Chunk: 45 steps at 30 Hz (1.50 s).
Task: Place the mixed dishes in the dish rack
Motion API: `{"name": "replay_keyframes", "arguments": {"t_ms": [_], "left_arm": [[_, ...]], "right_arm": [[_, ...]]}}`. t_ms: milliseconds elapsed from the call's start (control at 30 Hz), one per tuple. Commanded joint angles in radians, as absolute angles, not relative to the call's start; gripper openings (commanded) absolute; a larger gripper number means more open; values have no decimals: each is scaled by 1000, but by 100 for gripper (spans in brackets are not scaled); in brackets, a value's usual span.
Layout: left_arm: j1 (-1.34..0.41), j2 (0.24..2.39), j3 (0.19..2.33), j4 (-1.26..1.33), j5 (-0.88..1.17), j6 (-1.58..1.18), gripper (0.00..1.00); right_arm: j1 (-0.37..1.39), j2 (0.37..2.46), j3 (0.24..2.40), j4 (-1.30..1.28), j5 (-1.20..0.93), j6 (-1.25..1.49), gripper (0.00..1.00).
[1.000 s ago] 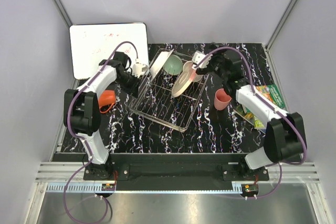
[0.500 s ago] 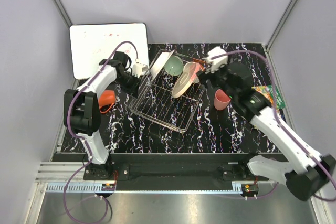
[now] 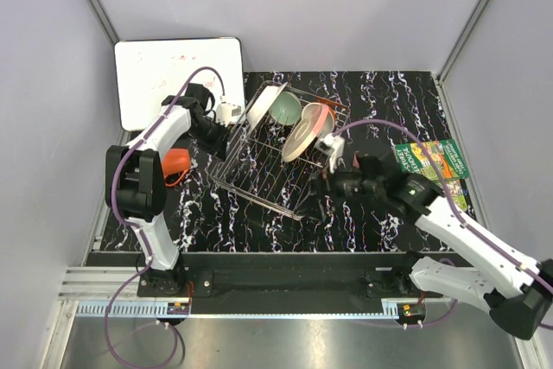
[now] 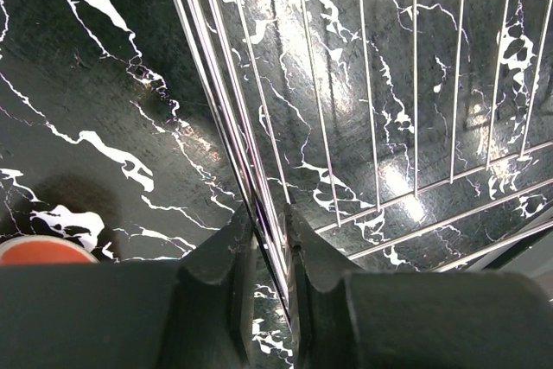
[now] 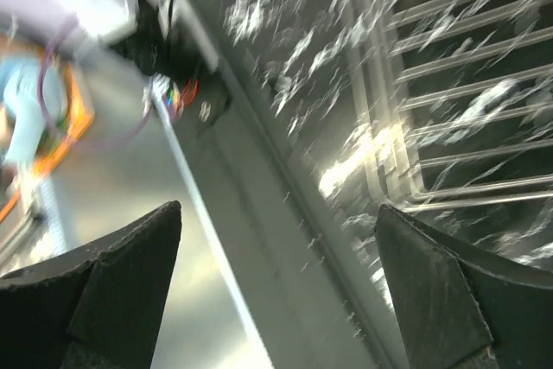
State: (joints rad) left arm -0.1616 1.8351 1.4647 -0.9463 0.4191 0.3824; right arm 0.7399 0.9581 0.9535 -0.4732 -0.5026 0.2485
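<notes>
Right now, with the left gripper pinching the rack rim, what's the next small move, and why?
Probably open the left gripper and move it to the orange mug. It is pinched shut on the left rim wire of the dish rack, and the mug sits on the table outside it, beside that arm. The right gripper is open and empty, but across the rack from the mug.

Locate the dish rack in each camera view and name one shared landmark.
Top external: dish rack at the centre of the table.
Left wrist: its wires fill the upper right, rim between the left gripper fingers.
Right wrist: blurred, upper right.
Shared landmark: the black white-veined tabletop.
</notes>
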Motion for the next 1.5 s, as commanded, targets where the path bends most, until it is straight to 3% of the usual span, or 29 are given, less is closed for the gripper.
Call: {"name": "replay_keyframes", "arguments": {"t_ms": [0, 367, 633, 1067, 1467], "left_arm": [[-166, 1836, 1525, -965, 544, 367, 18], [-169, 1901, 1614, -930, 580, 298, 26], [-173, 1855, 1543, -904, 591, 268, 34], [-175, 1724, 1433, -933, 615, 290, 37], [-206, 1663, 1247, -940, 618, 350, 35]], "right_arm": [[834, 1043, 957, -520, -588, 278, 100], [919, 1178, 959, -470, -681, 264, 100], [919, 1299, 907, -434, -674, 230, 100], [919, 1374, 948, -528, -241, 252, 100], [902, 1373, 934, -538, -112, 313, 100]]}}
